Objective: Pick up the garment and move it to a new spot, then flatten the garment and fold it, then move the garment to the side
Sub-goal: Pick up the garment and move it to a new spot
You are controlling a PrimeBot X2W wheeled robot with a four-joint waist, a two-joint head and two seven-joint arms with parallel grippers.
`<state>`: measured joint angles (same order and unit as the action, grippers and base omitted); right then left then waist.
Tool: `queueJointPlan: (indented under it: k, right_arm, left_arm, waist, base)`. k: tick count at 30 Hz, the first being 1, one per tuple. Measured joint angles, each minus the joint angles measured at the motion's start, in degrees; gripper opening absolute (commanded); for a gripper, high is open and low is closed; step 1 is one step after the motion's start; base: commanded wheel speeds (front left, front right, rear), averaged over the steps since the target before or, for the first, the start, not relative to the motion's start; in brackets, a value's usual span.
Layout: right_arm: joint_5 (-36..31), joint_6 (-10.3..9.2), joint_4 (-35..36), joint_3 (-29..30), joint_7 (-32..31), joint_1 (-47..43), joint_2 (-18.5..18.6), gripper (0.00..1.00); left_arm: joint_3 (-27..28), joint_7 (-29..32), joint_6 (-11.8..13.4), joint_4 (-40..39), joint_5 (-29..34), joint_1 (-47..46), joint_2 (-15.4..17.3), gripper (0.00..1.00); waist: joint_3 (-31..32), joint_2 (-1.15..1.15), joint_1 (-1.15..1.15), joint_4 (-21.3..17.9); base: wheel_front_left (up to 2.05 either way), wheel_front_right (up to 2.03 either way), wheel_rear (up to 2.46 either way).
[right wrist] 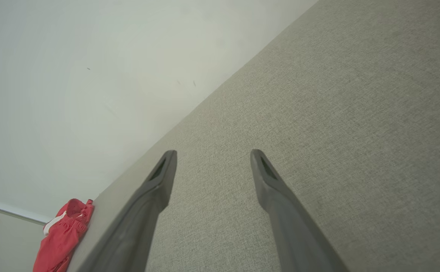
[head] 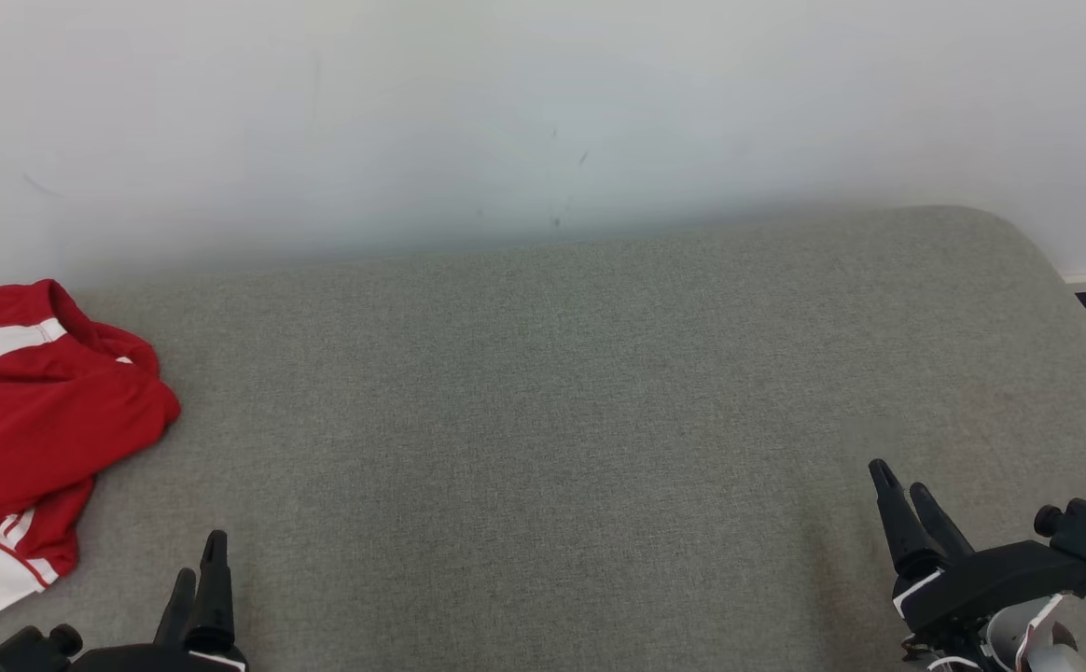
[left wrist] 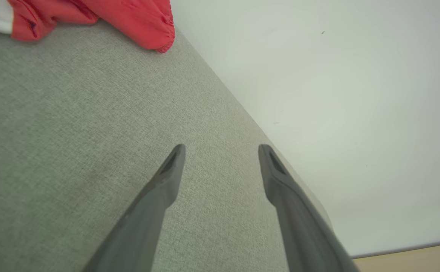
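Left gripper, fingers spread and empty like the right gripper, sits nearer the crumpled red-and-white garment, heaped just ahead-left at the edge of the grey cushion.

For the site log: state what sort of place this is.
Likely a plain indoor room, perhaps a bedroom or test space: a grey fabric, mattress-like pad set against a bare white wall, with a red garment crumpled at its left end.
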<state>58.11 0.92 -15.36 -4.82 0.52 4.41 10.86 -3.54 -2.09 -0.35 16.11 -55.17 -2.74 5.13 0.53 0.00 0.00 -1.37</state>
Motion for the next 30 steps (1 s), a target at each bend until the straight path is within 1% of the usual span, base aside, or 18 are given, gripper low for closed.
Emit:
queueJointPlan:
  k: [1, 16, 17, 21, 30]
  right_arm:
    - [-1.0, -0.14, 0.0, -0.3, 0.0, 0.1, 0.3, 1.0]
    - [-11.4, -2.5, 0.7, -3.3, 1.3, 2.1, 2.8, 1.0]
    - [-13.1, -2.72, 0.8, -4.0, 1.4, 2.1, 3.4, 1.0]
    - [-16.0, -3.2, 1.2, -4.9, 1.6, 2.1, 4.1, 1.0]
    - [-21.0, -4.53, 2.3, -5.5, 2.5, 2.2, 5.7, 1.0]
  left_arm:
    - [0.0, 0.0, 0.4, 0.0, 1.3, 0.0, 0.0, 1.0]
    - [0.2, -0.5, 2.4, -1.7, 16.2, 0.0, -0.6, 1.0]
    - [-0.1, -0.5, 2.9, -2.1, 18.7, 0.0, -0.7, 1.0]
    - [-0.5, -0.5, 3.4, -2.7, 22.8, 0.0, -0.6, 1.0]
    - [-0.2, -0.5, 4.5, -4.5, 31.4, 0.1, -0.5, 1.0]
  waist:
    - [0.0, 0.0, 0.0, -0.1]
    - [0.5, 0.0, 0.0, -0.6]
    - [0.6, 0.0, 0.0, -0.7]
    - [0.8, 0.0, 0.0, -0.7]
    - [1.4, 0.0, 0.0, -0.8]
  base:
    - [0.0, 0.0, 0.0]
    - [0.0, 0.0, 0.0]
    - [0.0, 0.0, 0.0]
    - [0.0, 0.0, 0.0]
    - [0.0, 0.0, 0.0]
